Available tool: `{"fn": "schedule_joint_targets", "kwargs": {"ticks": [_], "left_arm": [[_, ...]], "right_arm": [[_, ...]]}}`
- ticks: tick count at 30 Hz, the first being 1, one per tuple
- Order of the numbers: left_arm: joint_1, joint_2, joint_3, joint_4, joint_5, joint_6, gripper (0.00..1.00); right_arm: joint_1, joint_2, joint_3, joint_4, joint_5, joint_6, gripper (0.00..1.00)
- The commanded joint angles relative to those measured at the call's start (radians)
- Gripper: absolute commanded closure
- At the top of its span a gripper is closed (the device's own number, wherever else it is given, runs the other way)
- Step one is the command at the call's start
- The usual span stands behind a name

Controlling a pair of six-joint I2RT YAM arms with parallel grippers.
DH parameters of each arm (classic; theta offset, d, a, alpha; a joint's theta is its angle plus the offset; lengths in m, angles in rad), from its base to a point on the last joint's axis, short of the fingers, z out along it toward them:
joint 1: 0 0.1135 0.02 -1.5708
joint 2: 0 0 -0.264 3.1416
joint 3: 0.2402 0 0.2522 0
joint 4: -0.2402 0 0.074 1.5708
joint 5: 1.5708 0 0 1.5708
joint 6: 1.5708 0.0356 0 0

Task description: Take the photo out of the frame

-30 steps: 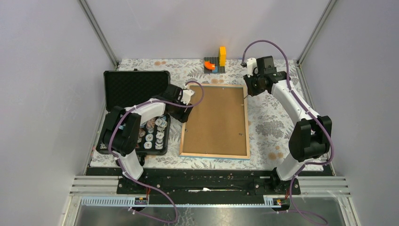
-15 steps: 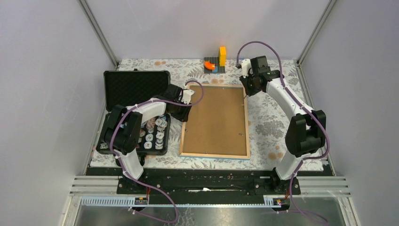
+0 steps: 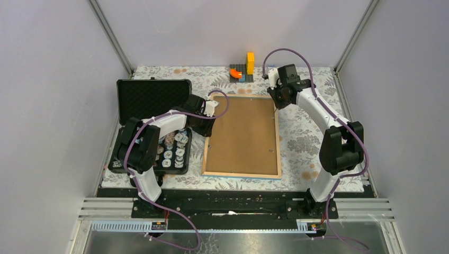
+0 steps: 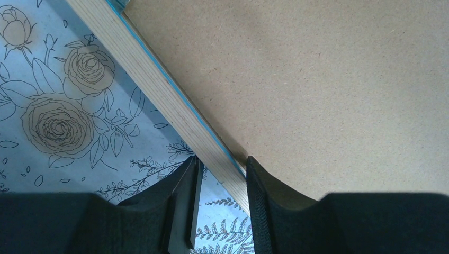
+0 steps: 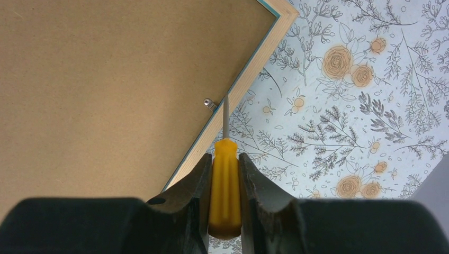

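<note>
A: What lies nearest the arm bases?

B: The near short edge of the large flat rectangular picture frame [image 3: 243,135]. It is face down on the floral tablecloth [image 3: 302,137], with its brown fibreboard back [image 4: 317,79] up and its pale wooden rim [image 4: 159,90] around that. To its left is an open black foam-lined case [image 3: 151,98] whose near half holds small round pieces [image 3: 172,151].

A: And the photo?

B: It cannot be seen, as only the frame's back shows.

A: Where is the left gripper [image 4: 219,166]?

B: It is at the frame's left long side, about midway along. Its jaws are closed across the wooden rim, one finger outside on the cloth and the other on the fibreboard.

A: And the right gripper [image 5: 225,159]?

B: That one is farther back, over the frame's far right corner. It is clamped on the handle of a yellow screwdriver [image 5: 224,180]. The thin metal shaft lies over the right rim, its tip just beside a small metal tab [image 5: 210,103] on the back.

A: Anything beyond that?

B: Orange and yellow toy blocks on a grey base [image 3: 244,69], at the far edge of the table.
</note>
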Motion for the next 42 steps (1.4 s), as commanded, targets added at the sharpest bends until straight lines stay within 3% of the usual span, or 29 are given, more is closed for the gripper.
{"fn": "schedule_joint_targets", "kwargs": {"ticks": [1,42], "left_arm": [[0.006,0.018,0.021,0.015,0.004,0.012,0.61],[0.010,0.028,0.038,-0.007,0.019,0.018,0.62]], "right_arm": [[0.010,0.018,0.023,0.003,0.039,-0.017,1.00],[0.014,-0.061,-0.056,-0.080,-0.064,0.016,1.00]]}}
